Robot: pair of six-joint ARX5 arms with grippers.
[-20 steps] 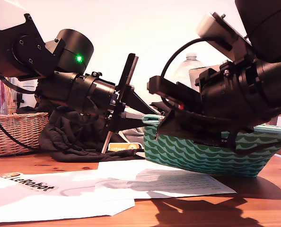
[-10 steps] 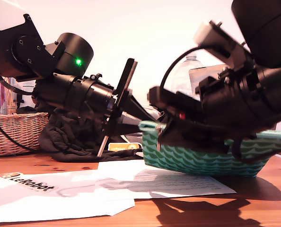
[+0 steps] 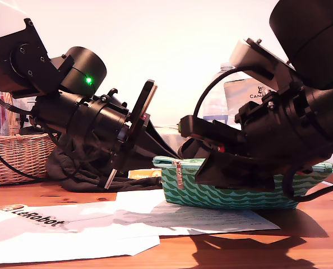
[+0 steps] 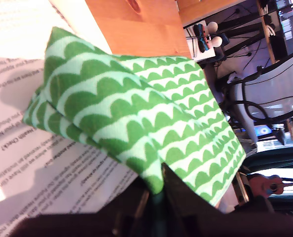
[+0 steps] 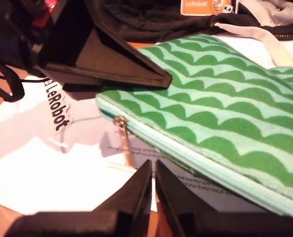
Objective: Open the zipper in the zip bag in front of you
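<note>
Pinching the zip bag (image 4: 136, 108) at one edge with my first gripper (image 4: 159, 173): green wave fabric runs in between the two dark fingers, jaws clamped on it. The bag stands upright on printed paper (image 5: 62, 168) on the wooden table (image 3: 312, 235), toward the exterior view's right, mostly under the arm coming from that side. The zipper (image 5: 196, 158) is the pale teal strip along the long edge nearest my second gripper (image 5: 152, 165). The silver pull tab (image 5: 124, 140) sits at the end of the strip and hangs down over the paper, close to the LeRobot sticker (image 5: 57, 111). Second gripper jaws are almost together, thin slit only, nothing between them; tips just short of the pull tab, not touching it. Black cloth (image 5: 151, 15) behind the bag.
</note>
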